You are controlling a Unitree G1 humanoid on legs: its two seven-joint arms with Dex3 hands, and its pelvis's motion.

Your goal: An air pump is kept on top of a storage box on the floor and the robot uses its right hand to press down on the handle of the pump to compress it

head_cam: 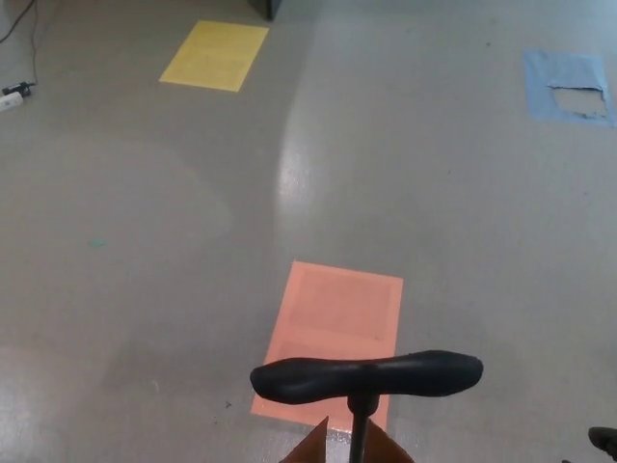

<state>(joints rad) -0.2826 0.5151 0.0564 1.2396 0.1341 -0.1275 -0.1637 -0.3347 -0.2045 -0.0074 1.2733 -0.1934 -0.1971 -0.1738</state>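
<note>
Down at the bottom edge of the head view sits the pump handle [366, 375], a black crossbar on its rod, apparently fully raised, so no compression seems to have happened yet. Brown flaps below it look like the storage box [313, 446]. A dark sliver at the lower right corner may be the right hand [604, 441]; can't tell what its fingers are doing, and they're well off to the handle's right. Left hand isn't showing. Basically everything's left: reach, settle on top, push.
</note>
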